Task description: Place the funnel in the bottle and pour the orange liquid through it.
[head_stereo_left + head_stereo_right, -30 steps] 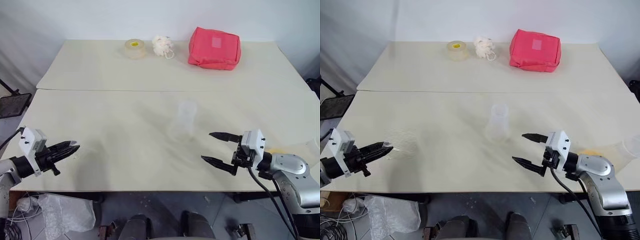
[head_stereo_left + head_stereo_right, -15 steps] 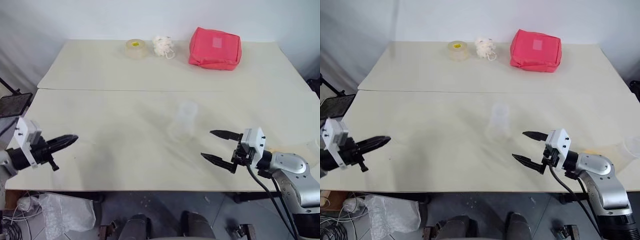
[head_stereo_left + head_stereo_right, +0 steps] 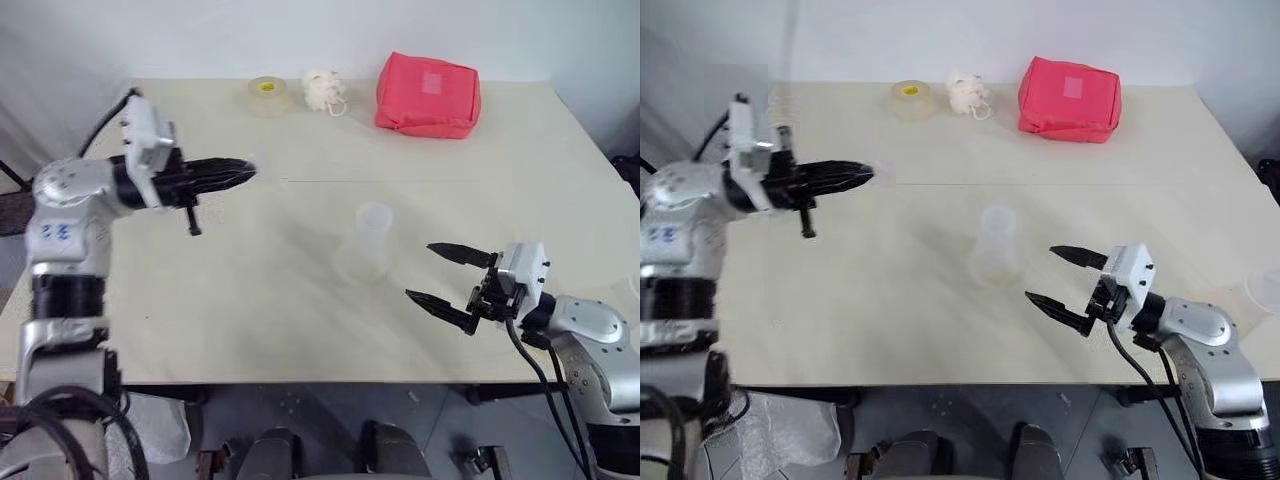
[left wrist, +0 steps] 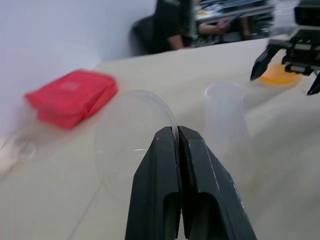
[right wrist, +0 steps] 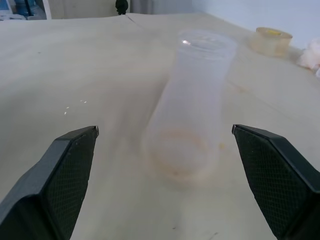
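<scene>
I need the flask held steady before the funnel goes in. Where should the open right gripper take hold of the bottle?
Probably the short straight neck of the bottle, approached level from the right gripper side; the base flares wider, and the mouth must stay free for the funnel.

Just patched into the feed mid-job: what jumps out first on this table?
The red pouch at the table's far edge stands out most. Nearer, the left gripper is raised, shut on the clear funnel. The right gripper hangs open beside the bottle standing mid-table.
</scene>
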Available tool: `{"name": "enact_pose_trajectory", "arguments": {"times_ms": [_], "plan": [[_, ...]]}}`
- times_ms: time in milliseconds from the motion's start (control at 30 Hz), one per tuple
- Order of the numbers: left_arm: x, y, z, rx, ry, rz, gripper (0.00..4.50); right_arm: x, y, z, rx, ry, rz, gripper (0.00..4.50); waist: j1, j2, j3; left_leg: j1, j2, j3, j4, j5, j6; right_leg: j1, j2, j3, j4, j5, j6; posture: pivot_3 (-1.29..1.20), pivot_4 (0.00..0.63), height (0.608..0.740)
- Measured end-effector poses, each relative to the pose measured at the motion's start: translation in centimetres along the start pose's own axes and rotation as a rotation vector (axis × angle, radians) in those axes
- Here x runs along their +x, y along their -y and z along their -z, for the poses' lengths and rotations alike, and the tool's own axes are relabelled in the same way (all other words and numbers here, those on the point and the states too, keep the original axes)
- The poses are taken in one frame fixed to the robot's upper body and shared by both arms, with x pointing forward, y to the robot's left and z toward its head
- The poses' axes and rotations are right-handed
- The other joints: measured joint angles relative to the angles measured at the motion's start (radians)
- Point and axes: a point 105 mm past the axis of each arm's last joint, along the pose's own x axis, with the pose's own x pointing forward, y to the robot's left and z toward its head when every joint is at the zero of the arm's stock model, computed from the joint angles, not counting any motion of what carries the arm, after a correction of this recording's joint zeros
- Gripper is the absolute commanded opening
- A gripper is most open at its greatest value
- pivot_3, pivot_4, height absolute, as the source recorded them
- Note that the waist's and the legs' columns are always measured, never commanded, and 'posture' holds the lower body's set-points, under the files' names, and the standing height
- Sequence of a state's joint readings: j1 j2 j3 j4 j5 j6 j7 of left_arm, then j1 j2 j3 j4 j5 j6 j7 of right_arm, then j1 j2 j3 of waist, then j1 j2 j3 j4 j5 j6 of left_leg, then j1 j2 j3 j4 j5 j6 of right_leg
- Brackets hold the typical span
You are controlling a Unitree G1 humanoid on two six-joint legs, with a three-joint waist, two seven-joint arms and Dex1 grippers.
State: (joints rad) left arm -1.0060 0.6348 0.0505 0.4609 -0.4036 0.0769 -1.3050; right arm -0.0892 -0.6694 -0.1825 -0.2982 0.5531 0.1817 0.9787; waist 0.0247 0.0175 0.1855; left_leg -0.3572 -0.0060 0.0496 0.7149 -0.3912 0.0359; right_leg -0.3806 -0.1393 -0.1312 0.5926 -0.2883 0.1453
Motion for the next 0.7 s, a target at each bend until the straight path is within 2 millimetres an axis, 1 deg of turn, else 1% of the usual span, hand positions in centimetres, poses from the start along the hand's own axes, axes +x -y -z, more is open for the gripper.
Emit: {"name": "enact_pose_trajectory", "arguments": {"times_ms": [133, 200, 267, 333, 400, 533, 700], "plan": [[3.2, -0.1, -0.9, 0.053, 0.053, 0.147, 0.02, -0.5, 0.2, -0.3, -0.008, 0.012, 0.048, 4.50, 0.000, 0.000, 0.000, -0.001, 0.000, 0.002, 0.000, 0.000, 0.000, -0.002, 0.000, 0.000, 0.000, 0.000, 0.000, 0.00, 0.150, 0.740], [5.3, 0.4, -1.1, 0.072, 0.067, 0.246, 0.02, -0.7, 0.0, -0.3, -0.004, 0.018, 0.069, 4.50, 0.004, -0.002, 0.001, -0.003, 0.000, 0.002, 0.001, 0.000, 0.000, -0.003, 0.000, -0.001, 0.000, 0.000, 0.000, 0.00, 0.150, 0.740], [6.6, 0.6, -0.8, 0.094, 0.053, 0.294, 0.02, -0.8, -0.3, -0.2, -0.002, 0.017, 0.081, 4.50, 0.002, -0.002, 0.001, -0.006, 0.000, 0.003, 0.001, 0.000, 0.000, -0.006, 0.000, 0.000, 0.000, 0.000, 0.000, 0.00, 0.150, 0.740], [7.2, 0.4, -0.4, 0.114, 0.036, 0.299, 0.02, -1.0, -0.6, 0.0, 0.002, 0.017, 0.104, 4.50, -0.001, -0.002, 0.001, -0.012, 0.000, 0.005, 0.002, 0.000, 0.000, -0.014, 0.000, 0.000, 0.003, 0.000, 0.000, 0.00, 0.150, 0.740], [7.6, 0.5, 0.0, 0.118, 0.030, 0.303, 0.02, -1.2, -0.8, 0.2, 0.008, 0.015, 0.118, 4.50, -0.004, -0.002, 0.001, -0.012, 0.000, 0.006, 0.001, 0.000, 0.000, -0.015, 0.000, 0.000, 0.004, 0.000, 0.000, 0.00, 0.150, 0.740], [8.7, 0.7, 0.2, 0.168, 0.013, 0.329, 0.02, -1.7, -1.3, 0.4, 0.013, 0.008, 0.150, 4.50, -0.001, -0.003, 0.002, -0.013, 0.000, 0.006, 0.002, 0.000, 0.001, -0.016, -0.001, 0.000, 0.004, 0.000, 0.000, 0.00, 0.150, 0.740], [9.3, 0.9, 0.5, 0.205, 0.007, 0.342, 0.02, -1.9, -1.5, 0.5, 0.006, 0.007, 0.178, 4.50, 0.003, -0.003, 0.002, -0.013, 0.000, 0.006, 0.003, 0.000, 0.001, -0.015, -0.001, 0.000, 0.004, 0.000, 0.001, 0.00, 0.150, 0.740]]}}
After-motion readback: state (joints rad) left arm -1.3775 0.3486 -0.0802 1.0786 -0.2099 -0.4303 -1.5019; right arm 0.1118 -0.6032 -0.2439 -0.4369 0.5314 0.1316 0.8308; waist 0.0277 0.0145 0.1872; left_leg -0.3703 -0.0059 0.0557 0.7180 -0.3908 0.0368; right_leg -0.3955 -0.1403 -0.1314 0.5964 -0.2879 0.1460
